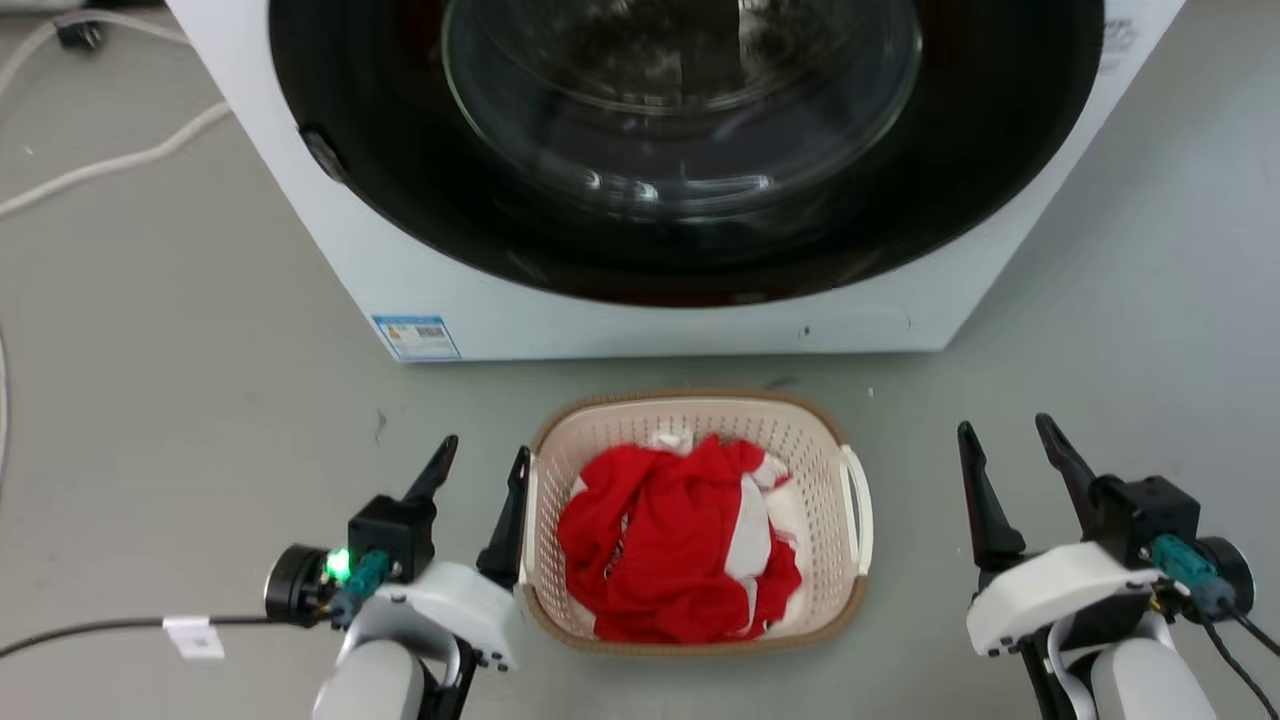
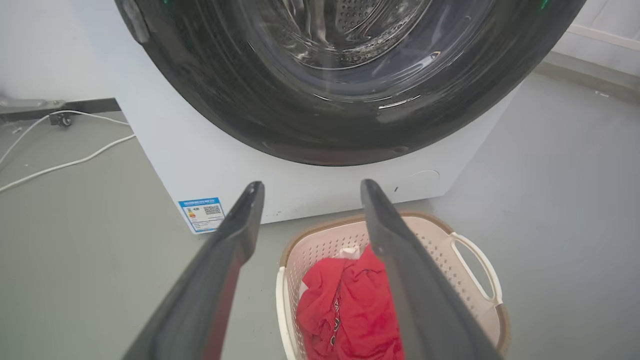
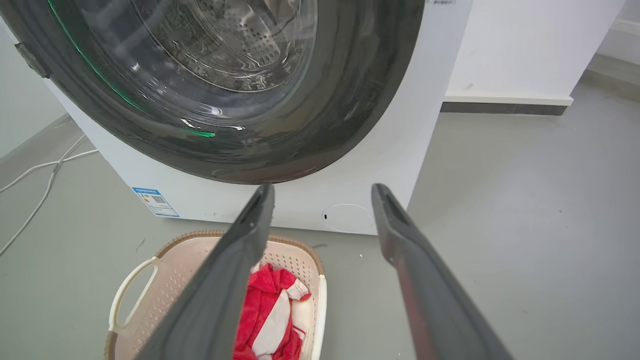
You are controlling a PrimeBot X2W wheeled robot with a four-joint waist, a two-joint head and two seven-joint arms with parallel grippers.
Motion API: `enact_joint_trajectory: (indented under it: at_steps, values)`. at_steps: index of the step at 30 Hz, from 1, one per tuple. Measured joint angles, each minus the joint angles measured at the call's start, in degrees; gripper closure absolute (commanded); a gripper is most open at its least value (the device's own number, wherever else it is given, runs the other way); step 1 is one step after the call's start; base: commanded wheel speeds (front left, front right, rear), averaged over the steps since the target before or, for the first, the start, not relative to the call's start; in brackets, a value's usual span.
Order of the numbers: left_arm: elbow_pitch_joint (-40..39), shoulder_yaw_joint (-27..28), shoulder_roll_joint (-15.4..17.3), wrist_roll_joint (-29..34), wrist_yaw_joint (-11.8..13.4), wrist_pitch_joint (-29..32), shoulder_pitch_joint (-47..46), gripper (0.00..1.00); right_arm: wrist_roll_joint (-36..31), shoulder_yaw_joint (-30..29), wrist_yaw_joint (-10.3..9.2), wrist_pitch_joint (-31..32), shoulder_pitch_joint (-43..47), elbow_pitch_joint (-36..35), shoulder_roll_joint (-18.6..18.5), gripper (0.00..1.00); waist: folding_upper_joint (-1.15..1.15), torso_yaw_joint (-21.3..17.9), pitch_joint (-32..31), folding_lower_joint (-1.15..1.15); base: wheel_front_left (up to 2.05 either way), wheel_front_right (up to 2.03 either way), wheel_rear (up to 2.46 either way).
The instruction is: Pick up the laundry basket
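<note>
The laundry basket (image 1: 620, 425) is a small cream perforated tub with a brown rim and white side handles. It sits on the grey floor before the washing machine, holding a red and white cloth (image 1: 670, 540). My left gripper (image 1: 483, 455) is open beside the basket's left handle, its inner finger still well short of it. My right gripper (image 1: 1008, 432) is open, about a hand's width to the right of the right handle (image 1: 858, 505). From the left wrist the basket (image 2: 320, 242) lies below the fingers; from the right wrist it (image 3: 175, 260) sits lower left.
The white washing machine (image 1: 440, 270) with its dark round door (image 1: 690, 150) rises just behind the basket. White cables (image 1: 110, 165) trail over the floor at the far left. A black cable (image 1: 90, 630) runs from my left wrist. A white wall base (image 3: 505, 97) stands beyond the machine.
</note>
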Motion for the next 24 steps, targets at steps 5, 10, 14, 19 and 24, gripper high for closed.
enact_joint_trajectory:
  at_steps: [5, 10, 14, 19, 24]
  values:
    - [6.2, -0.8, 0.9, -1.4, -0.5, 0.1, -6.1, 0.00, 0.6, 0.0, 0.00, -0.8, -4.4, 5.3, 0.0, 0.00, 0.00, -0.7, 5.5, 0.00, 0.00, 0.00, 0.00]
    - [13.1, -2.5, 2.6, -2.9, -0.8, 1.3, -12.3, 0.00, 1.1, 0.9, 0.00, -1.4, -9.8, 11.6, 0.0, 0.00, 0.00, -1.1, 11.2, 0.00, 0.00, 0.00, 0.00]
    - [18.1, -4.5, 3.8, -4.8, -0.9, 1.5, -17.4, 0.00, 1.6, 1.9, 0.00, -2.0, -14.5, 17.3, 0.0, 0.00, 0.00, -1.3, 15.8, 0.00, 0.00, 0.00, 0.00]
    - [24.1, -9.2, 5.6, -9.0, -1.0, 1.8, -22.4, 0.00, 2.7, 3.2, 0.00, -2.9, -20.5, 25.2, 0.0, 0.00, 0.00, -1.6, 21.2, 0.00, 0.00, 0.00, 0.00]
    - [28.7, -14.9, 7.4, -14.1, -1.0, 2.8, -27.4, 0.00, 3.8, 4.4, 0.00, -3.7, -26.9, 33.9, 0.0, 0.00, 0.00, -1.8, 26.1, 0.01, 0.00, 0.00, 0.00]
